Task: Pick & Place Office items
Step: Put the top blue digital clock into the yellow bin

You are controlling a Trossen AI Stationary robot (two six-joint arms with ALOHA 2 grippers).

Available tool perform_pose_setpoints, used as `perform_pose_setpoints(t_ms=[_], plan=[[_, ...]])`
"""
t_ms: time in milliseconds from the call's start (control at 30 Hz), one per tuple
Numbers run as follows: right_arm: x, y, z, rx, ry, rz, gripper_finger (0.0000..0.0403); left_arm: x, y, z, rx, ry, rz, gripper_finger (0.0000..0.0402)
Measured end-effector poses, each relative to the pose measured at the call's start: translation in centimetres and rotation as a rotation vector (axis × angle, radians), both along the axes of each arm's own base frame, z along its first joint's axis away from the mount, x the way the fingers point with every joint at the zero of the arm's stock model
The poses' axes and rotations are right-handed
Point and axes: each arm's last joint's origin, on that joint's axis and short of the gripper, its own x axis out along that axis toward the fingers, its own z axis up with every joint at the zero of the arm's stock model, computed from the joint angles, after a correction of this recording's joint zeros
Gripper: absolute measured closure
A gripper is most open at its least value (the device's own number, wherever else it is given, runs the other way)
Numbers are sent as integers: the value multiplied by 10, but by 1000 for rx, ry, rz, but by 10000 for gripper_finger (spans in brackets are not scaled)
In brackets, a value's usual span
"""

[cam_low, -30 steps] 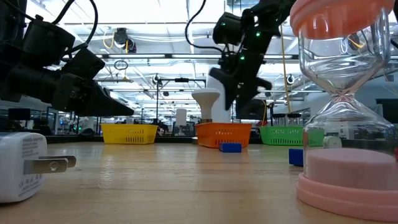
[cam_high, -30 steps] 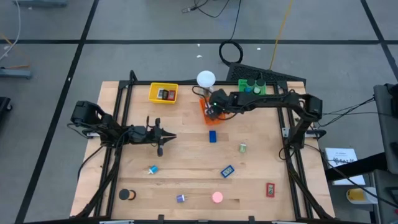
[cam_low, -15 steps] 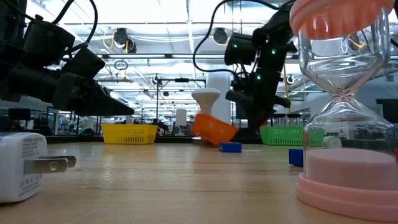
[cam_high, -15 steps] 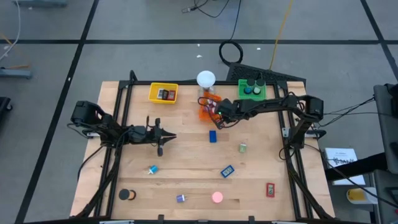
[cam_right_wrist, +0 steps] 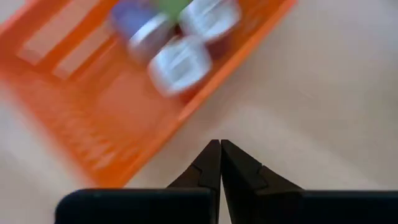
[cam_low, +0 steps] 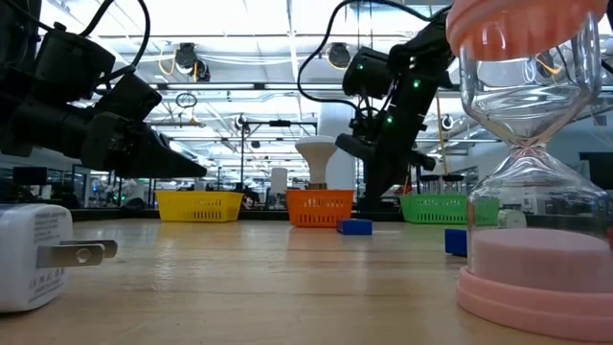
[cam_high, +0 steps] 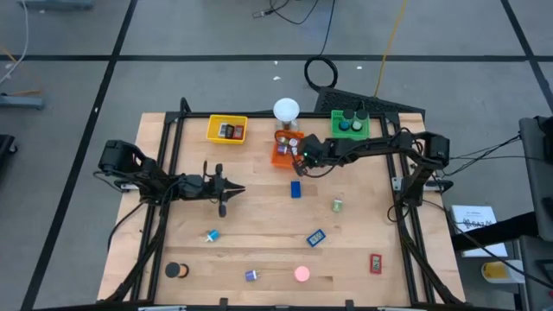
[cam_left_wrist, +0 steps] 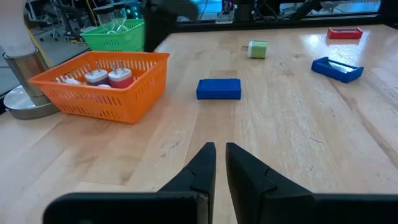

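Nearest the low camera, a pink hourglass (cam_low: 532,163) is cut off at the picture's edge, and a white plug adapter (cam_low: 38,251) lies opposite it. From above, the loose office items on the wooden table (cam_high: 259,216) number eight: a black roll (cam_high: 175,270), a small purple piece (cam_high: 251,276), a pink round piece (cam_high: 301,275) and a red block (cam_high: 375,263) along the near edge; then a teal piece (cam_high: 212,235) and a blue flat block (cam_high: 316,238); then a green clip (cam_high: 337,205) and a blue block (cam_high: 295,188). Most are too small to show detail.

The left gripper (cam_high: 228,197) waits over the left half of the table, its fingers (cam_left_wrist: 202,168) nearly pressed together on nothing.

The right gripper (cam_high: 302,157) hangs just beside the orange tray (cam_high: 278,156), fingers (cam_right_wrist: 208,163) pressed together and empty. The tray holds small red and white pieces (cam_left_wrist: 107,77), blurred in the right wrist view, their count uncertain.

Three trays line the far edge: the yellow tray (cam_high: 213,130) with a dark red piece, the orange one, and the green tray (cam_high: 335,128) with two dark rolls. A white globe lamp (cam_high: 286,110) stands just behind the orange tray.
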Motion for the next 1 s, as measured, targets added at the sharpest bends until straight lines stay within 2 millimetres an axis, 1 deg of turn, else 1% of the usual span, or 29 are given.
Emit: perform_pose_setpoints(t_ms=[67, 133, 233, 333, 500, 767, 900, 1000], plan=[[1, -9, -3, -36, -13, -55, 397, 0, 0, 0, -2, 0, 0, 360], [1, -16, -5, -45, -27, -73, 397, 0, 0, 0, -5, 0, 1, 360], [8, -22, -8, -69, -78, -62, 396, 0, 0, -1, -5, 6, 1, 360], [12, -23, -12, -78, -84, -13, 396, 0, 0, -2, -5, 21, 2, 360], [17, -19, -11, -101, -98, 34, 396, 0, 0, -2, -15, 24, 4, 360], [15, -16, -5, -132, -73, 91, 396, 8, -1, 0, -105, 13, 26, 360], [17, -4, 0, -158, -48, 163, 396, 13, -1, -1, -100, 40, 19, 360], [17, 12, 1, -194, -20, 227, 396, 16, -1, 1, -80, 33, 13, 360]])
